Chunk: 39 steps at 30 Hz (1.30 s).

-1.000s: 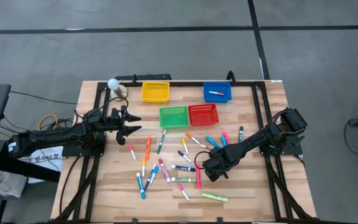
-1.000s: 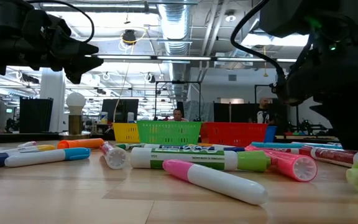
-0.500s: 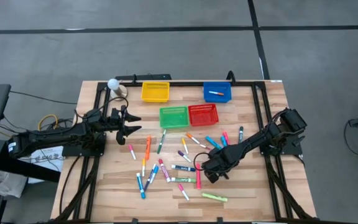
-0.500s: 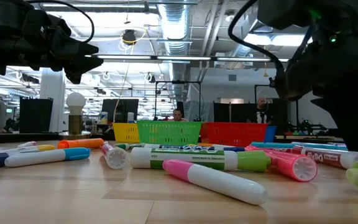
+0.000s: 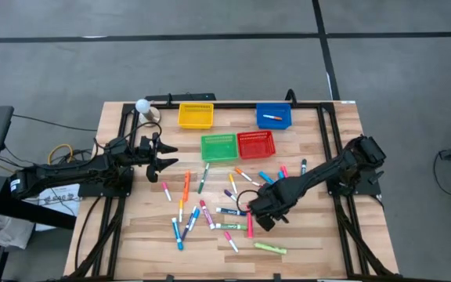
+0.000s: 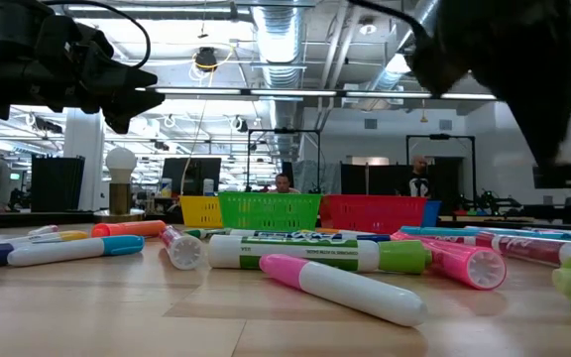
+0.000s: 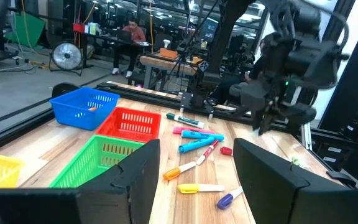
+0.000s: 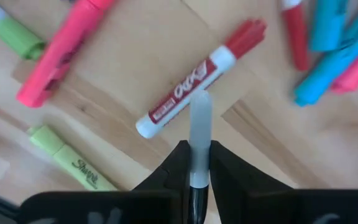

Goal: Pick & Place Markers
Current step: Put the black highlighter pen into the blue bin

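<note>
Right wrist view: your right gripper [image 8: 197, 163] has its fingers pinched tight on a pale-barrelled marker [image 8: 199, 134], which sticks straight out from between the tips, in line with the fingers. I cannot tell its cap colour.
Below the grip: a red marker [image 8: 199, 78] lies flat on the wood under the held one, its long axis crossing the held barrel at a slant, and seems apart from it.
High view, right arm: the right gripper [image 5: 255, 213] sits over the right side of the marker scatter [image 5: 210, 205], nearer you than the baskets.
Baskets: the red basket [image 5: 255, 144] and green basket [image 5: 218, 146] stand side by side, away from the operator's edge; the blue basket [image 5: 274, 116] (one marker in it) and yellow basket [image 5: 196, 116] are farther back.
Key relation: the baskets lie up the table from the loaded hand, red one nearest, so in my judgement your next move is a lift and carry that way, with the barrel kept clear of the rims.
Left arm: the left gripper [image 5: 163, 153] waits with fingers spread wide and empty, left of the green basket, so the right arm should finish this placement.
</note>
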Each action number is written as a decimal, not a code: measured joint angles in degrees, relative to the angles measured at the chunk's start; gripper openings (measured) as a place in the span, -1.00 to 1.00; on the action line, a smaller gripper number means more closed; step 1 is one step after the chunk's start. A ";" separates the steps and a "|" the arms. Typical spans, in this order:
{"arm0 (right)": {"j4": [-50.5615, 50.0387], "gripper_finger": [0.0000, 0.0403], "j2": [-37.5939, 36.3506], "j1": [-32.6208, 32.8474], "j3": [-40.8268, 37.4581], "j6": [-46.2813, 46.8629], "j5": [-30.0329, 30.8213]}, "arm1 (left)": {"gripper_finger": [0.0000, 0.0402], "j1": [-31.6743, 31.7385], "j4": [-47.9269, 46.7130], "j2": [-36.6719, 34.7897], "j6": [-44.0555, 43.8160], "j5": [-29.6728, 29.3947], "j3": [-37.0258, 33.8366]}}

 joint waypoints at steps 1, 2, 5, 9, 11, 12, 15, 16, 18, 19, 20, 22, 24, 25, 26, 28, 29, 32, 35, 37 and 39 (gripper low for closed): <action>-1.63 -0.79 -0.02 -0.48 1.44 -1.18 0.28 | 0.02 0.01 0.00 0.00 0.01 0.00 0.01; -3.17 -0.79 -0.02 -0.98 2.93 -2.36 0.67 | 0.02 0.01 0.00 0.00 0.00 0.00 0.00; -7.45 -0.80 -0.07 -2.70 7.20 -6.15 2.55 | 0.02 0.01 0.00 0.00 0.01 0.00 0.01; -12.88 -0.80 -0.07 -5.68 12.14 -11.16 5.49 | 0.02 0.00 0.00 0.00 0.01 0.00 0.00; -15.62 -0.80 -0.11 -7.36 14.21 -13.82 7.43 | 0.02 0.01 0.00 0.00 0.01 0.00 0.01; -17.09 -0.80 -0.11 -8.28 15.09 -15.23 8.47 | 0.02 0.01 0.00 0.00 0.01 0.00 0.01; -21.01 -0.80 -0.15 -11.17 17.11 -20.30 12.28 | 0.02 0.01 0.00 0.00 0.00 0.00 0.00; -22.11 -0.80 -0.15 -12.36 17.46 -22.19 13.48 | 0.02 0.01 0.00 0.00 0.01 0.00 0.02; -23.50 -0.81 -0.19 -14.99 17.88 -26.31 15.59 | 0.02 0.01 0.00 0.00 -0.01 0.00 0.02; -24.00 -0.81 -0.42 -16.46 17.89 -28.43 16.50 | 0.02 0.01 0.00 0.00 0.00 0.00 0.00; -24.28 -0.81 -0.64 -17.93 17.89 -30.51 17.51 | 0.02 0.00 0.00 0.00 -0.01 0.00 0.00; -24.33 -0.81 -1.22 -21.08 17.89 -34.58 19.22 | 0.02 0.00 0.00 0.00 0.00 0.01 0.01; -24.07 -0.80 -2.09 -24.43 17.87 -38.71 20.91 | 0.02 0.00 0.00 0.00 -0.01 0.00 0.01; -23.82 -0.80 -2.68 -26.21 17.89 -40.81 21.75 | 0.02 0.01 0.00 0.00 -0.01 0.00 0.02; -23.80 -0.79 -3.31 -28.01 17.89 -42.82 22.61 | 0.02 -0.01 0.00 0.00 -0.01 0.00 0.00; -23.28 -0.80 -4.38 -31.83 17.89 -46.84 24.14 | 0.02 -0.01 0.00 0.00 -0.01 0.02 0.02; -22.89 -0.80 -4.93 -33.83 17.89 -49.06 24.50 | 0.02 -0.01 0.00 0.00 -0.01 0.00 0.00; -20.85 -0.81 -6.59 -39.55 17.89 -57.09 24.57 | 0.02 -0.01 0.00 0.00 -0.01 0.00 0.01; -17.57 -0.81 -7.50 -44.59 17.89 -66.79 24.37 | 0.02 -0.01 0.02 0.00 -0.01 0.01 0.00; -15.23 -0.80 -7.67 -47.62 17.89 -72.36 24.25 | 0.02 -0.01 0.02 -0.02 0.00 0.00 0.01; -13.06 -0.79 -7.65 -50.19 17.89 -77.12 24.18 | 0.02 -0.01 0.02 0.00 -0.01 0.00 0.00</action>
